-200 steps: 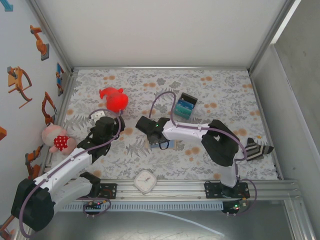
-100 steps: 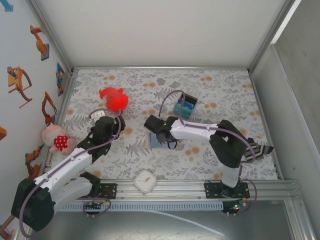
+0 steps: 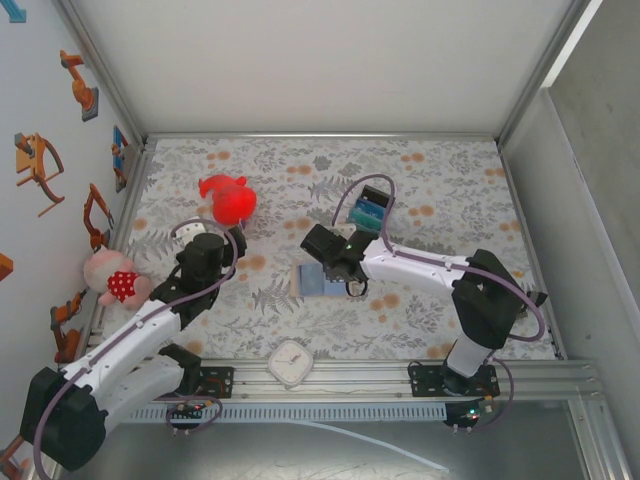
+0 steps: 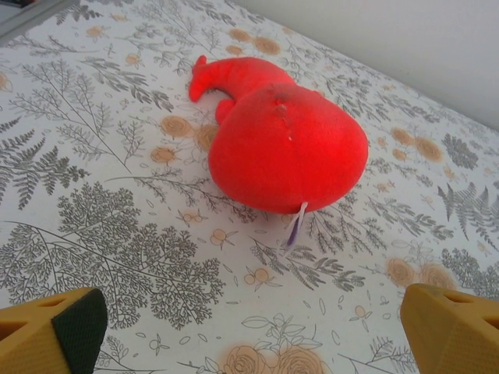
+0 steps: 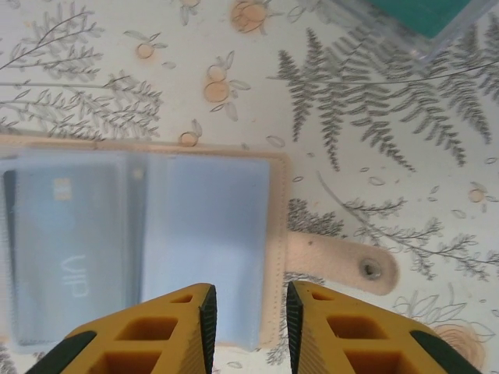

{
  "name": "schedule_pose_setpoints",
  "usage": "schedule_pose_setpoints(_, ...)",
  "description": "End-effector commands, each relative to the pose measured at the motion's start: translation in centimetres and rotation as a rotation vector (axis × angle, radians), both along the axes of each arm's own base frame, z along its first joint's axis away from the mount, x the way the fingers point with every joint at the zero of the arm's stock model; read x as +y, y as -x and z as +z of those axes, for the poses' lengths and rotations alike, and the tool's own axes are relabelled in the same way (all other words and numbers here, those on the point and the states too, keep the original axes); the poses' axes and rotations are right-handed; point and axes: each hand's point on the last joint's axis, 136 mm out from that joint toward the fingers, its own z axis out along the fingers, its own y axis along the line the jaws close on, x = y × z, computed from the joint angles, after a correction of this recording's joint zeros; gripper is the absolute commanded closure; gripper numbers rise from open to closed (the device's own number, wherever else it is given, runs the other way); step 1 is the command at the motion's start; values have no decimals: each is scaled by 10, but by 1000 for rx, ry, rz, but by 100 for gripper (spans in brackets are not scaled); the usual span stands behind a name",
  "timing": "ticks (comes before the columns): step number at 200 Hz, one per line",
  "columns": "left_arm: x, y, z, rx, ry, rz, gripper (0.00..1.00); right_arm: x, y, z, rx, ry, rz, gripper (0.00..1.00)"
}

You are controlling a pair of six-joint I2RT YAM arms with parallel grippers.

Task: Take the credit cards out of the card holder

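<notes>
The card holder (image 3: 313, 281) lies open and flat on the floral cloth, its light blue lining (image 5: 210, 226) facing up and its tan snap tab (image 5: 343, 261) pointing right. One credit card (image 5: 66, 249) sits in the left sleeve, pale behind the clear plastic. My right gripper (image 5: 249, 300) hangs over the holder's right edge, its jaws a narrow gap apart and gripping nothing; from above it (image 3: 332, 258) is at the holder's far right corner. My left gripper (image 4: 249, 331) is wide open and empty, facing a red plush toy (image 4: 284, 144).
A black-edged blue-and-teal block (image 3: 368, 212) stands behind the right gripper, its corner (image 5: 421, 19) near the holder. The red plush (image 3: 228, 198) lies at the left back, a pink doll (image 3: 112, 280) at the left edge, a white clock (image 3: 292, 362) on the front rail.
The right gripper has moved right and back, uncovering the open card holder, and its jaws have spread a little. The right elbow swung right. The left arm shifted slightly.
</notes>
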Motion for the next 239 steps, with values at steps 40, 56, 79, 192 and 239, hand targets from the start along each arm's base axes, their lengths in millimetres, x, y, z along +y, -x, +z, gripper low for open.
schedule_pose_setpoints(40, 16, 7, 2, -11, -28, 63, 3, 79, 7, -17, 72, -94, 148, 65)
schedule_pose_setpoints(56, 17, 7, 1, -3, -34, 63, 3, 86, 10, -25, 94, -108, 162, 61)
schedule_pose_setpoints(79, 18, 8, -1, 4, -38, 68, 3, 92, 12, -34, 114, -110, 175, 58)
schedule_pose_setpoints(192, 17, 8, -4, 16, -38, 67, 3, 78, 20, -68, 173, -12, 172, 53)
schedule_pose_setpoints(239, 17, 8, -4, 17, -37, 63, 3, 63, 23, -77, 176, 25, 153, 58)
